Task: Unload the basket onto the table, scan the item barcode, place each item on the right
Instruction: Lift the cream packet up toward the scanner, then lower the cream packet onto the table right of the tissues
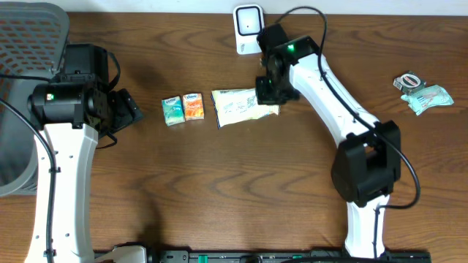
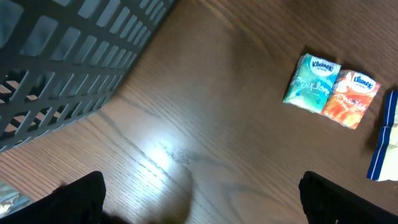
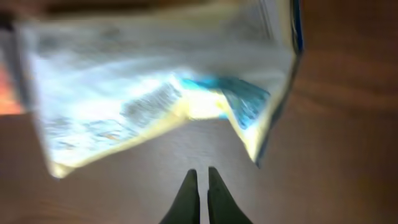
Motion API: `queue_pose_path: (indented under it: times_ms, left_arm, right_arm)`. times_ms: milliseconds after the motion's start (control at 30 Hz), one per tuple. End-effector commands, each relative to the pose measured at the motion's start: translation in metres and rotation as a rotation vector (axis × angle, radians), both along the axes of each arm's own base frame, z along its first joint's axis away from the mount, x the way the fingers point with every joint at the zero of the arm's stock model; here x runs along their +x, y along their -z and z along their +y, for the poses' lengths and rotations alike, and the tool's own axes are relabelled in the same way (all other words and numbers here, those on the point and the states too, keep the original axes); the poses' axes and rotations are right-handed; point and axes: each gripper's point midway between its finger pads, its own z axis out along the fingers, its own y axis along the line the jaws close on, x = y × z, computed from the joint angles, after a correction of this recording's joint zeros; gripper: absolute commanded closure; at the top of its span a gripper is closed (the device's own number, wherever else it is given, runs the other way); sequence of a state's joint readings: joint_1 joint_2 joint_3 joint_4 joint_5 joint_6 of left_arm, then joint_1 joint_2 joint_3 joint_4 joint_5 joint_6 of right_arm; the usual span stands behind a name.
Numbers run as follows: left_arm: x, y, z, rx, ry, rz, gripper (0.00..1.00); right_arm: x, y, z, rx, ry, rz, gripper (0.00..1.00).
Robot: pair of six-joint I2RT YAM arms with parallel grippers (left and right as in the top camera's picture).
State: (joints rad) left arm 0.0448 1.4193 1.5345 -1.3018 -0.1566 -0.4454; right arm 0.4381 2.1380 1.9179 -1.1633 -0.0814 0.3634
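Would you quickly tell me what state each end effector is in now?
Left end effector: open, empty.
Right end effector: shut, empty, near the packet.

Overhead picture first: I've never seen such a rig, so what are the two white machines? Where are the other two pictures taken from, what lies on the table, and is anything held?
The white-and-black machines are two robot arms, each ending in a two-finger gripper. The overhead picture comes from a fixed camera above; the other two come from cameras on the arms' wrists.

On the wooden table lie a teal tissue pack, an orange tissue pack, a pale packet, a white device that is probably the barcode scanner, and a roll of tape and a teal packet on the right arm's side. A grey mesh basket sits by the left arm.

The left gripper is open over bare wood and holds nothing. The right gripper is shut, its tips just short of the blurred packet, with nothing between them.
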Motion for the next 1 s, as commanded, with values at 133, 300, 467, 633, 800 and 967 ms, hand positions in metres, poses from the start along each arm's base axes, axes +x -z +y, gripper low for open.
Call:
queue_pose_path:
  times_ms: [133,300,467,633,800,967]
  left_arm:
    - [0.000,0.001,0.003,0.006,-0.016,0.005,0.02]
    - [0.000,0.001,0.003,0.006,-0.016,0.005,0.02]
    - [0.000,0.001,0.003,0.006,-0.016,0.005,0.02]
    - [0.000,0.001,0.003,0.006,-0.016,0.005,0.02]
    - [0.000,0.001,0.003,0.006,-0.016,0.005,0.02]
    - [0.000,0.001,0.003,0.006,-0.016,0.005,0.02]
  right_arm:
    - [0.034,-0.030,0.042,0.153,-0.046,-0.196,0.99]
    - [0.072,-0.054,0.059,0.224,-0.056,-0.382,0.99]
    - [0.076,-0.042,0.058,0.199,-0.057,-0.380,0.99]
    - [0.070,0.000,0.065,0.158,-0.089,-0.303,0.99]
    - [0.041,0.052,0.054,0.074,-0.097,-0.122,0.99]
    - [0.022,0.064,0.032,-0.026,-0.083,-0.037,0.99]
